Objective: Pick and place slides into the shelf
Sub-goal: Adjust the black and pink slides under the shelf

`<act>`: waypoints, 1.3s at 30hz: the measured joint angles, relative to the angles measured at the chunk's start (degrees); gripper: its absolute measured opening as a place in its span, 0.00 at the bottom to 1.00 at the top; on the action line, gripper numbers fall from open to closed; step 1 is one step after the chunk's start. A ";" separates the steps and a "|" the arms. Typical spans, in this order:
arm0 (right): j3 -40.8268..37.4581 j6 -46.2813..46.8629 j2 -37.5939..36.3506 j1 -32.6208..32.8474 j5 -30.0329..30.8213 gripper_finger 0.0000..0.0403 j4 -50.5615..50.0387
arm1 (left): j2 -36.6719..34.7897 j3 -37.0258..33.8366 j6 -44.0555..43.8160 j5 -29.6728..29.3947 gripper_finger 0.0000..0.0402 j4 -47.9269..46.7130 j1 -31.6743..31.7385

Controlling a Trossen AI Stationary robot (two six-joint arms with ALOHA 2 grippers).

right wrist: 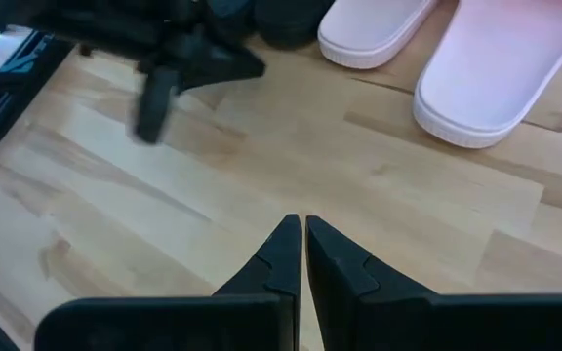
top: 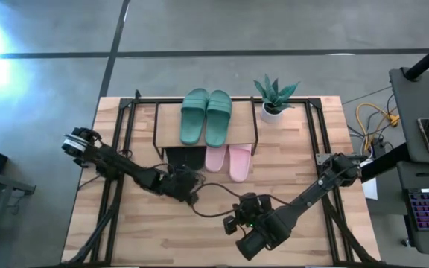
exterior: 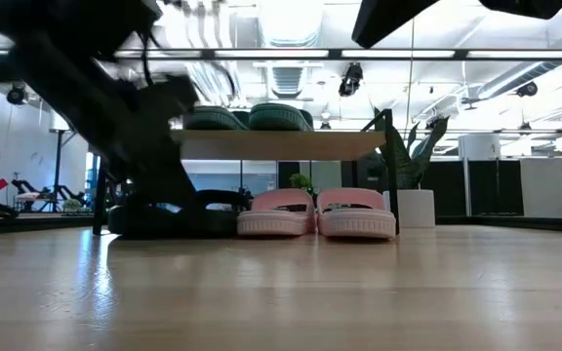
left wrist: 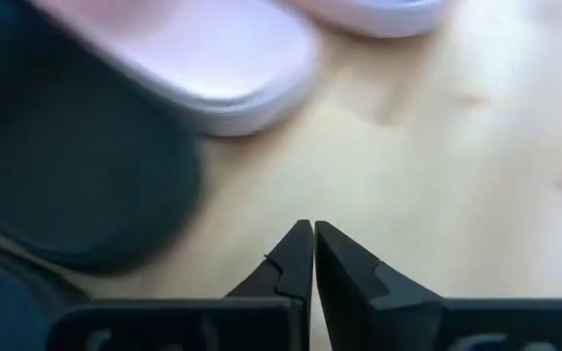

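The shelf (top: pixel 168 123) stands at the table's far middle. A green pair (top: pixel 206 115) lies on its top board. A pink pair (top: pixel 229 160) lies on the table under the board, its ends sticking out toward the near edge. Black slides (top: pixel 185 157) lie left of it, partly hidden by my left arm in the low view. My left gripper (left wrist: pixel 312 230) is shut and holds nothing, hovering just near of the black slide (left wrist: pixel 76 185) and the left pink slide (left wrist: pixel 198 68). My right gripper (right wrist: pixel 303 224) is shut, over bare wood near the pink pair (right wrist: pixel 437 58).
A potted green plant (top: pixel 275 98) stands right of the shelf at the far edge. Black frame rods (top: pixel 122 119) run along the table's left and right sides. A dark cable (top: pixel 214 197) lies between the two grippers. Bare wood (top: pixel 155 231) spans the near half.
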 joint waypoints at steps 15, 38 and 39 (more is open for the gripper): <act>-0.02 -1.04 0.00 0.85 -0.75 0.03 0.29 | -8.22 -3.73 -23.88 -13.12 0.00 -21.62 -12.12; -0.07 -2.28 0.07 1.09 0.48 0.03 -0.11 | -2.14 -5.81 -24.12 -13.24 0.00 -21.64 -4.33; -0.07 -2.26 0.07 1.09 0.48 0.03 -0.15 | -2.42 -5.46 -24.12 -13.08 0.00 -21.66 -4.44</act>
